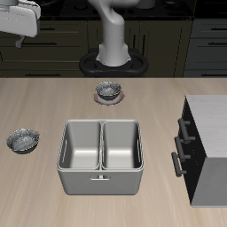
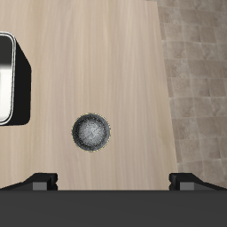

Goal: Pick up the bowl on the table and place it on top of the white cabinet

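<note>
The bowl [image 1: 22, 139], small, grey and speckled, sits on the table [image 1: 53, 102] near its side edge. It also shows in the wrist view [image 2: 90, 131], well below the gripper and apart from it. My gripper [image 1: 21, 27] hangs high above that end of the table. In the wrist view the gripper [image 2: 115, 182] is open and empty, with its fingertips [image 2: 40, 180] wide apart. The white cabinet [image 1: 211, 133], with a pale top, a black front and bar handles, stands at the opposite end of the table.
A second same-looking grey bowl [image 1: 108, 90] sits farther back, near the robot's base. A steel double basin [image 1: 99, 155] stands mid-table between the bowl and the cabinet; its corner shows in the wrist view [image 2: 11, 80]. Tiled floor [image 2: 195, 80] lies past the table's edge.
</note>
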Available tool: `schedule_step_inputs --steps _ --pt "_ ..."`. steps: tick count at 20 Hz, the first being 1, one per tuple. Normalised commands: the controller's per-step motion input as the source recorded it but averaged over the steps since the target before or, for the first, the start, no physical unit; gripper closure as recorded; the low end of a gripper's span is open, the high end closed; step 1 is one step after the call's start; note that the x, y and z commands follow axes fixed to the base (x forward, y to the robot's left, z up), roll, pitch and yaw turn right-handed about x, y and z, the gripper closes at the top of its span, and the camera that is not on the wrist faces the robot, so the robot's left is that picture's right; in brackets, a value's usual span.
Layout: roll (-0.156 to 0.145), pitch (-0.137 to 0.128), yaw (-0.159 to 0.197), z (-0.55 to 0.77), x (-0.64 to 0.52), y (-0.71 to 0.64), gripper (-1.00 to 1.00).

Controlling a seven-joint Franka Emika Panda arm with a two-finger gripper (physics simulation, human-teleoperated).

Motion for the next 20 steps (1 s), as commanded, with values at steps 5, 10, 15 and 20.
schedule_step_inputs --steps 5,10,15,20 --pt "-0.002 -0.008 0.013 -0.04 0.07 0.02 -1.00" --pt "0.002 0.019 0.004 -0.20 0.10 -0.02 -1.00" --pt "-0.008 0.018 0.003 -0.23 0.07 -0.06 -1.00" --pt "0.010 0.010 -0.009 -0.31 0.07 -0.02 -1.00"
